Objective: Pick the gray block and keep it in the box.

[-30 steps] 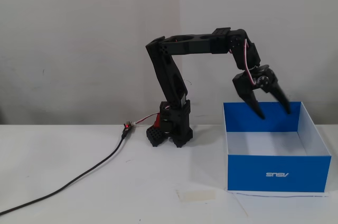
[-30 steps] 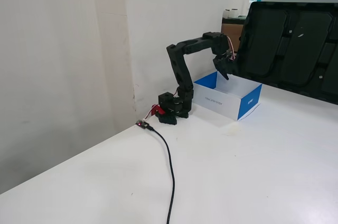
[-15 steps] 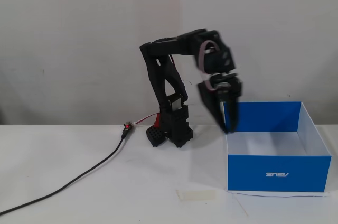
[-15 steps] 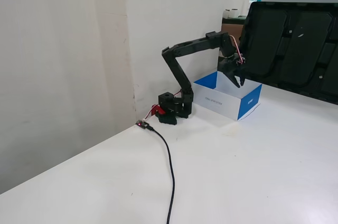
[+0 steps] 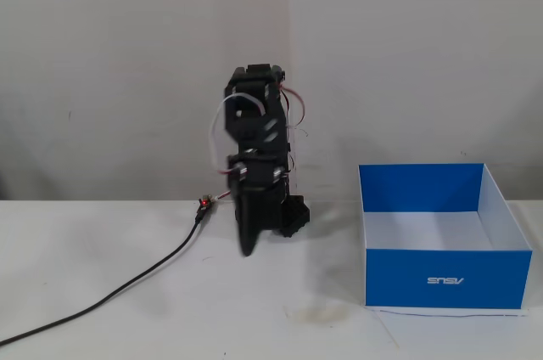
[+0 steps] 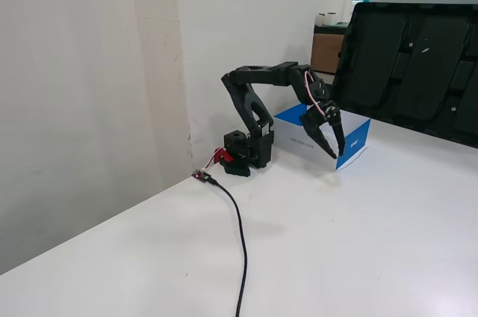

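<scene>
Hand (image 6: 336, 145) empty, fingers slightly apart, pointing down; arm arched fwd beside box (image 6: 357, 140).

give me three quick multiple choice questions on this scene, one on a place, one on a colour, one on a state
1. In a fixed view, where does the box stand relative to the arm?
A. left of it
B. right of it
C. on top of it

2. What colour is the box outside?
A. red
B. green
C. blue

3. How do the jaws stand?
A. open, empty
B. shut on a block
C. shut, empty

Answers:
1 B, the box sits right of the arm.
2 C, its outer walls are bright blue.
3 A, a fixed view shows the fingers spread with nothing between.
</scene>
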You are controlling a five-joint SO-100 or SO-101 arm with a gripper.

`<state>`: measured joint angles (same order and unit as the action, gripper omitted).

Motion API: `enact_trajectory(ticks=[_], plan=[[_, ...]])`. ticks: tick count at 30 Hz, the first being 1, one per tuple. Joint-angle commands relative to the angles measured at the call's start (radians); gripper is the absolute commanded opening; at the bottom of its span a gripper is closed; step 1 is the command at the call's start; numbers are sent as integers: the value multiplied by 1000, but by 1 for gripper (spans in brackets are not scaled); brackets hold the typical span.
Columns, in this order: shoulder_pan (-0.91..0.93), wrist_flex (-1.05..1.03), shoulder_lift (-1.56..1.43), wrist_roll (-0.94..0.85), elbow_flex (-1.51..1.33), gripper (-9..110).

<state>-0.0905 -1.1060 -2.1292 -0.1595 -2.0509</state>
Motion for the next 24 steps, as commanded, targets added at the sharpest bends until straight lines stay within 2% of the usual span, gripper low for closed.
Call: enact_trajectory(ticks=[1,12,24], plan=[[110,110,-81,40,-75,0],[175,301,-393,160,-463,0],[124,244,-816,167,-767,0]])
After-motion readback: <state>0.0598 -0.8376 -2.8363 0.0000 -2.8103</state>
